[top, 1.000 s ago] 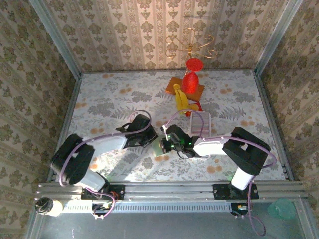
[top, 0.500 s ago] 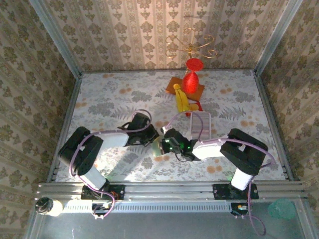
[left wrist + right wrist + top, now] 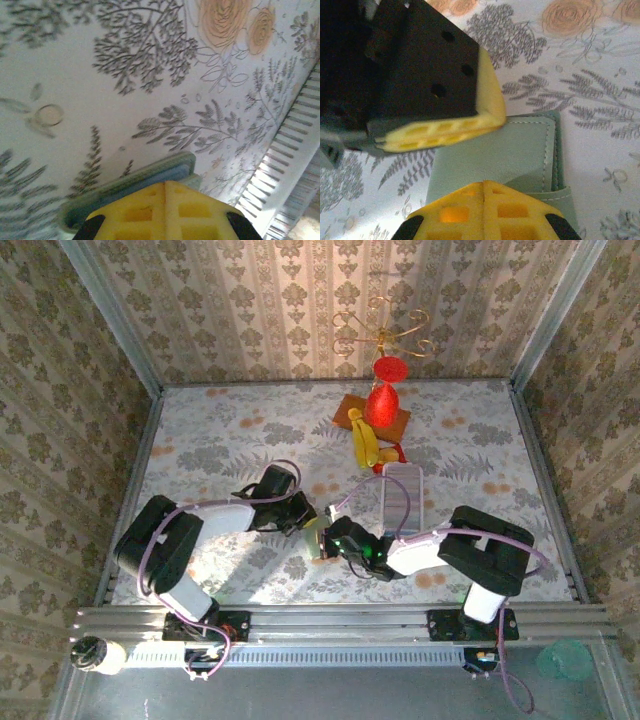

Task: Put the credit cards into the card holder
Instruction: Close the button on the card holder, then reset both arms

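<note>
since a second ago the right gripper has slid toward the lower left, over the card holder (sage green, flat on the table), fingers pressed together. left gripper is likewise closed at the holder's edge. a pale ribbed case lies right of centre.

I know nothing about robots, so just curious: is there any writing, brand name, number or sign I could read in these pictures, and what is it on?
None: no word, number or sign can be read in these pictures.
The card holder: plain green with a stitched edge, no brand visible.
The pale ribbed case: too small to tell whether it carries any print.
</note>
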Tool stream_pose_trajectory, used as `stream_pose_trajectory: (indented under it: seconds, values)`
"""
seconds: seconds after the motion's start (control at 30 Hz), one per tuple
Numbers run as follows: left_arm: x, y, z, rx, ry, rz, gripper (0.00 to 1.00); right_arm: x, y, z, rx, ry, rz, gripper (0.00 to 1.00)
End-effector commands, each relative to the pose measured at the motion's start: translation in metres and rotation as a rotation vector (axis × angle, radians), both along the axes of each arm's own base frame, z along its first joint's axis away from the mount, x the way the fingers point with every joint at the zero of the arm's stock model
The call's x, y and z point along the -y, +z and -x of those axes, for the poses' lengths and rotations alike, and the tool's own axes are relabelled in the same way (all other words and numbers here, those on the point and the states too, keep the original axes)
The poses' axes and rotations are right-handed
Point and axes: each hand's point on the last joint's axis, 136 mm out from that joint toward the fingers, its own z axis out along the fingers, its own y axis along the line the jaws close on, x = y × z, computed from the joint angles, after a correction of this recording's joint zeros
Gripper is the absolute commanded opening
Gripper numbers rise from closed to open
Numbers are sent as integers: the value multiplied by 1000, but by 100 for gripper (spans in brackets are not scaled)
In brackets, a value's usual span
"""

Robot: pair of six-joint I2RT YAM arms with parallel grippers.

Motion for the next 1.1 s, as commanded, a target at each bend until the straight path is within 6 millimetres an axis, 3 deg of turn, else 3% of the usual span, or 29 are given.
stream_pose_trajectory:
  seconds: [0.0, 0.07, 0.13, 0.23, 0.3, 0.37, 0.47, 0.57, 0.67, 0.8, 0.87, 0.97, 1.07]
  values:
    - [-26, 18, -7, 44, 9, -110, 0, 88, -96, 91, -414, 92, 418, 0]
    - [-38, 31, -17, 69, 35, -113, 0, 69, -73, 77, -366, 107, 386, 0]
    - [-55, 43, -25, 80, 68, -123, 3, 56, -53, 65, -317, 111, 369, 10]
    - [-89, 64, -42, 132, 141, -146, 16, 38, -27, 45, -272, 100, 308, 21]
    - [-111, 77, -52, 164, 190, -144, 33, 30, -11, 31, -267, 76, 256, 39]
    - [-128, 86, -59, 183, 224, -138, 43, 20, 8, 19, -251, 76, 199, 54]
    - [-149, 99, -70, 202, 264, -123, 63, 7, 50, 3, -213, 94, 110, 76]
    - [-161, 122, -81, 286, 251, -144, 99, 3, 100, -7, -131, 133, 14, 84]
    - [-170, 139, -84, 348, 252, -169, 100, 25, 146, -16, -37, 106, -49, 85]
    - [-189, 163, -81, 447, 282, -258, 100, 78, 192, -26, 135, -7, -82, 87]
    - [-191, 182, -80, 574, 250, -283, 100, 108, 216, -24, 306, -24, -26, 88]
    - [-218, 191, -75, 675, 286, -438, 100, 156, 239, -24, 495, -120, 73, 98]
    - [-248, 189, -69, 764, 321, -625, 100, 218, 242, -33, 539, -311, 208, 99]
